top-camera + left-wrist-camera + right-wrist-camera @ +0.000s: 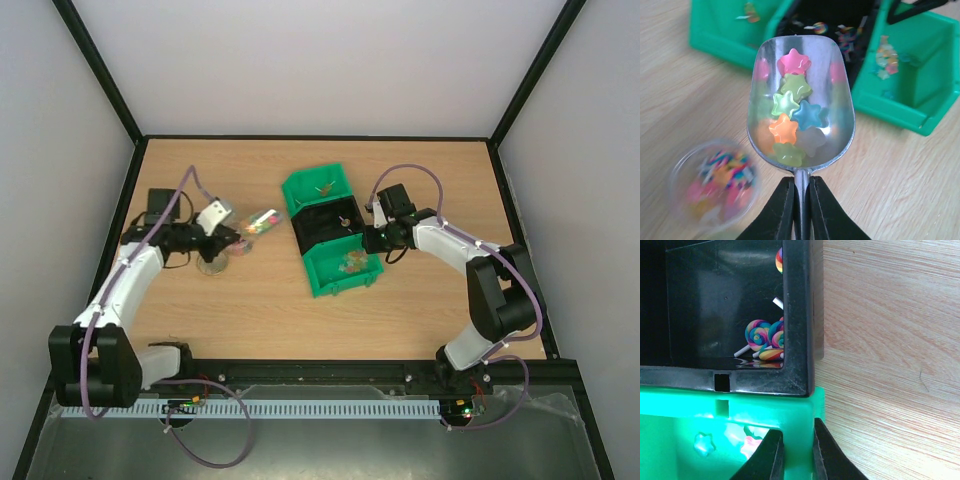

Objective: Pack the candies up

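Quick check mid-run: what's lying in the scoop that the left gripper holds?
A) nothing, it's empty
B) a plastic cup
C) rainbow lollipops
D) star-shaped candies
D: the left wrist view shows pink, green, blue and orange star candies in the bowl of the metal scoop, its handle clamped by the left gripper.

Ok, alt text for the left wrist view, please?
A metal scoop loaded with star-shaped candies in pink, green, blue and orange, its handle pinched by the shut left tool. Beyond it sit green bins; at lower left, a blurred clear cup of colourful sweets.
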Controlling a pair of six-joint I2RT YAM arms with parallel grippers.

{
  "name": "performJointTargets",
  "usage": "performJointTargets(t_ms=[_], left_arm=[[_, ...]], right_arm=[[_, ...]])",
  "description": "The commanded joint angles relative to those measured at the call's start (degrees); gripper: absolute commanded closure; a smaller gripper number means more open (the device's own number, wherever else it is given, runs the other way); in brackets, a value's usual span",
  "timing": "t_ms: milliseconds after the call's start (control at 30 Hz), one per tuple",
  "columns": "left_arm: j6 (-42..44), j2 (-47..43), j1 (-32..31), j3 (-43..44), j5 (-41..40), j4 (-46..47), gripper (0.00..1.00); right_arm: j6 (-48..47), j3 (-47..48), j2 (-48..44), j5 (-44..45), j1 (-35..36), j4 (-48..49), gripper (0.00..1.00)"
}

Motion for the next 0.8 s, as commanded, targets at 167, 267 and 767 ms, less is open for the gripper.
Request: performJointTargets(t_ms=[167,267,767], left_arm=[[17.00,-0.55,16.08,6.58,-3.43,-23.32,0.98],[19.74,-0.51,17.90,7.09,-6.26,-25.88,0.98],[15.05,3.78,14.09,7.83,-18.10,-23.85,0.98]], right_arm=[[0.08,1.47,0.36,-0.50,-0.53,1.13,0.99],[0.37,1.48,0.51,-0.82,-0.53,1.52,0.99],[1.27,0.99,-0.05,-1.29,-0.62,1.90,0.99]])
